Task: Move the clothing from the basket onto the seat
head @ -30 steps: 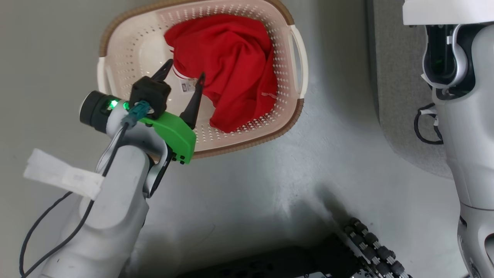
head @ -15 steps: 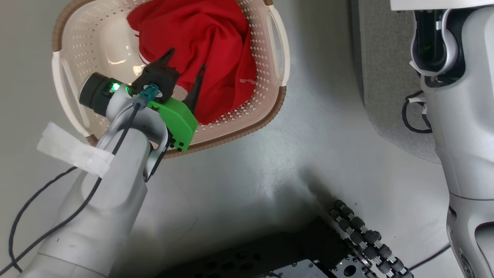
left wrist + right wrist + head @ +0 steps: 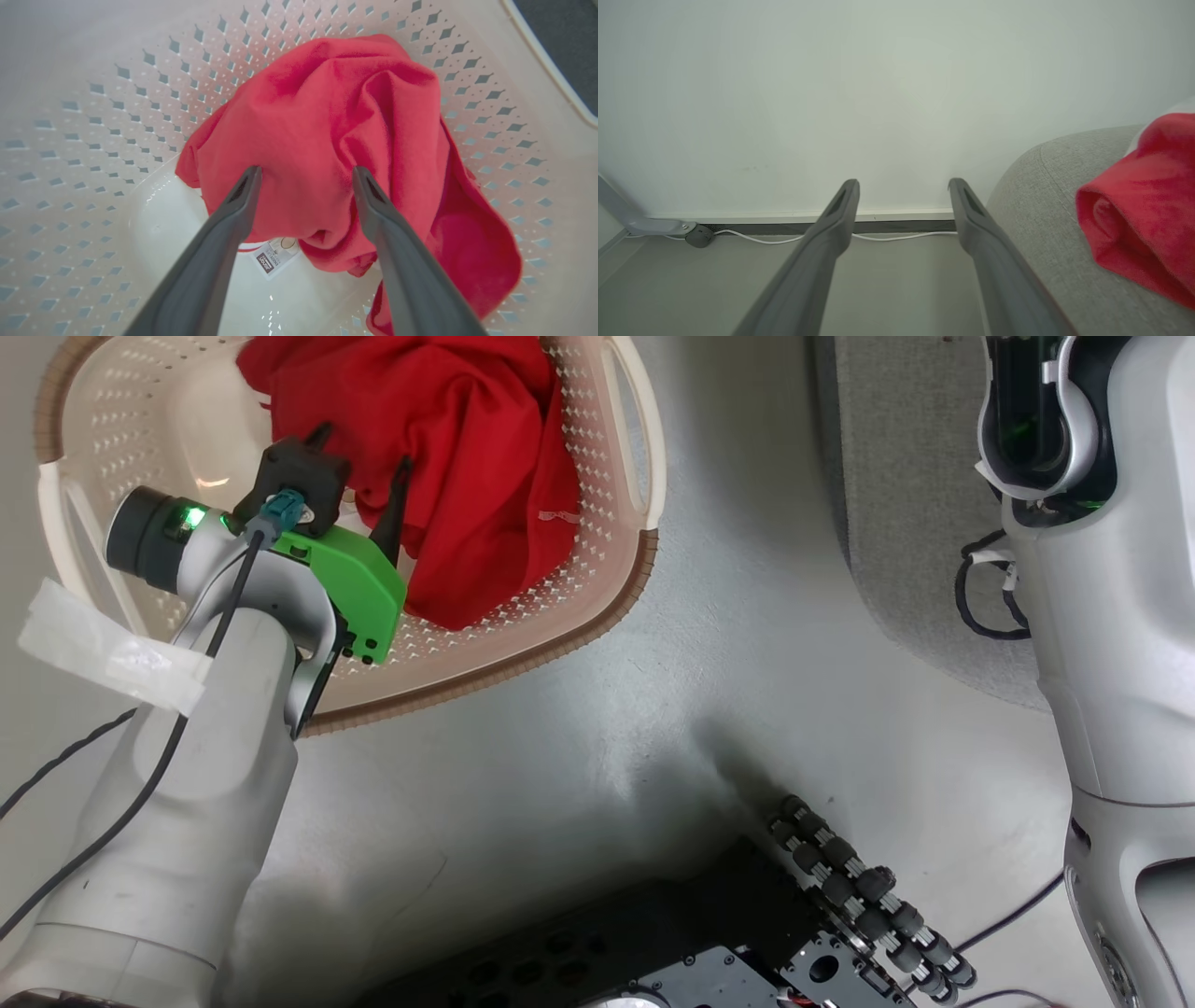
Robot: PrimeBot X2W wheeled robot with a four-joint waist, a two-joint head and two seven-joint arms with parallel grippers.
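The cream basket stands on the grey floor. One red garment lies crumpled inside the basket, heaped against its right-hand wall and spilling down to its bottom. A white label shows at the garment's lower edge, on the bare basket bottom.

The left gripper reaches over the basket's near rim and into it. Its two dark fingers are spread wide and hold nothing, and in the left wrist view the tips sit over the middle of the garment, one to each side of a raised fold. Whether they touch the cloth cannot be told.

The grey seat stands to the right of the basket, apart from it with bare floor between. A second red garment lies on the seat's rounded top, outside the basket.

The right gripper is away from the basket, beside the seat, spread wide and empty. It points at a pale wall, along whose foot a white cable runs.
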